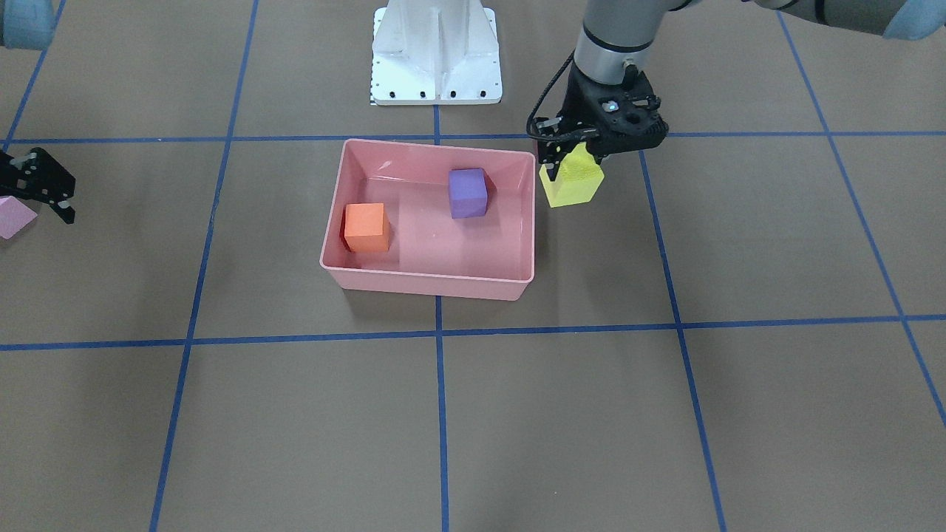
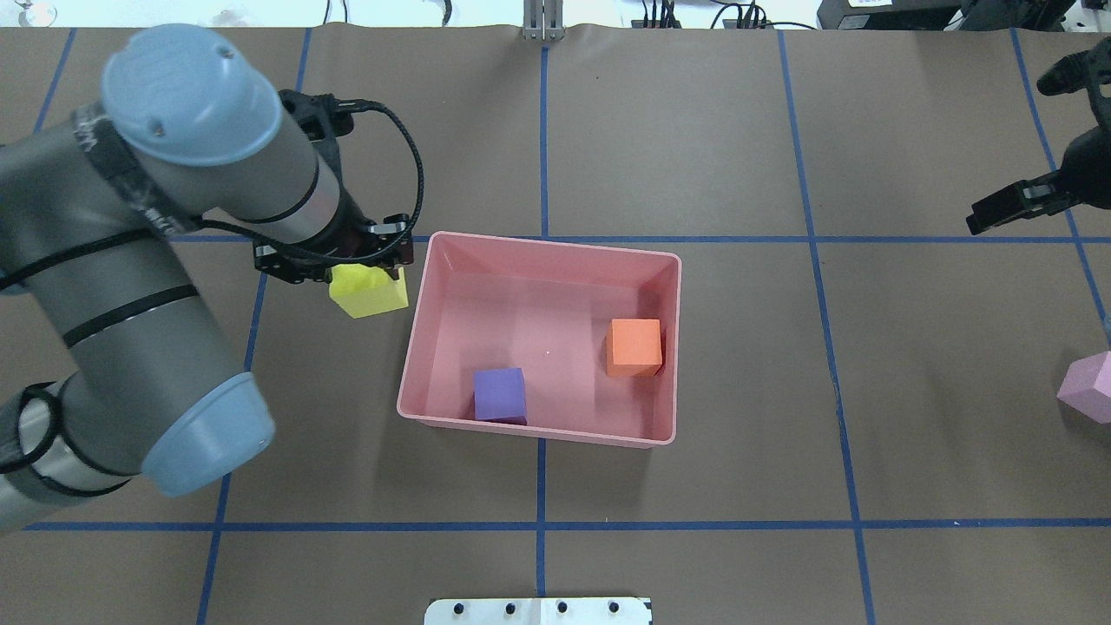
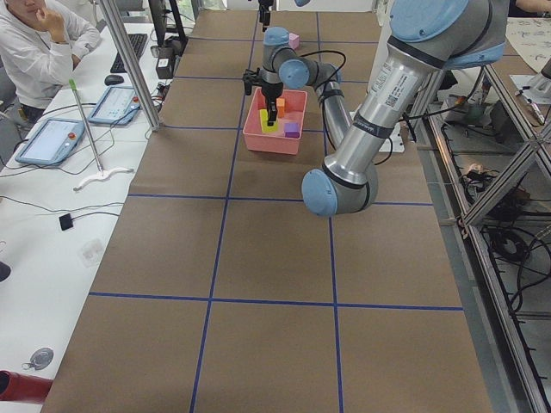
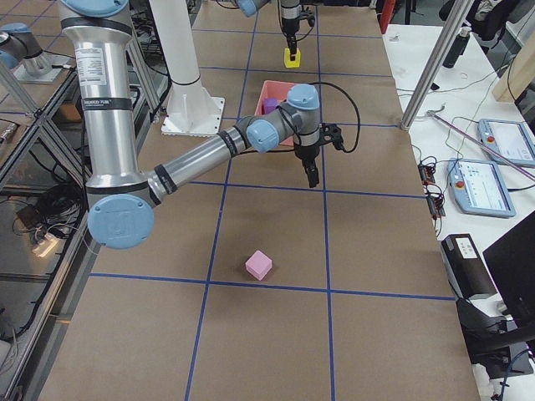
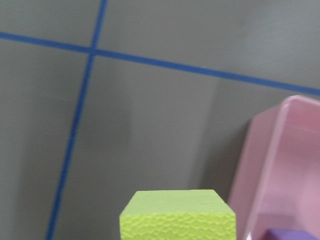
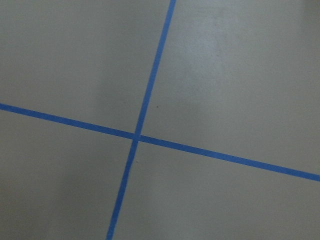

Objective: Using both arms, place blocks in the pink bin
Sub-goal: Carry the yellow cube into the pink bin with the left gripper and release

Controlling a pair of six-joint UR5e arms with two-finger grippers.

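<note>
Left end effector (image 1: 573, 157) is clamped on the yellow-green block (image 1: 570, 183), gripping its upper part only; the block hangs just outside the bin's (image 1: 436, 144) left wall as seen from overhead, not yet over the opening. Orange block (image 1: 366, 227) and purple block (image 1: 468, 193) already lie inside, well apart from each other. The held block hangs higher than the rim. If it is carried across too low, its lower edge could catch the rim and shove or tip the light bin. The shallow grip is a second worry: the block looks slightly skewed in the fingers, so a quick move could twist it loose. On release it may land on the purple block, which sits nearest that wall, and bounce out. Right end effector (image 4: 313, 179) hangs above bare surface; we cannot tell whether its fingers are apart or together. The pink block (image 4: 259, 265) lies far right, well apart from the bin and not under that end effector. It sits askew to the blue grid lines (image 6: 137, 136), so misaligned fingers might push it away. If both arms reach the bin together, they could collide.
</note>
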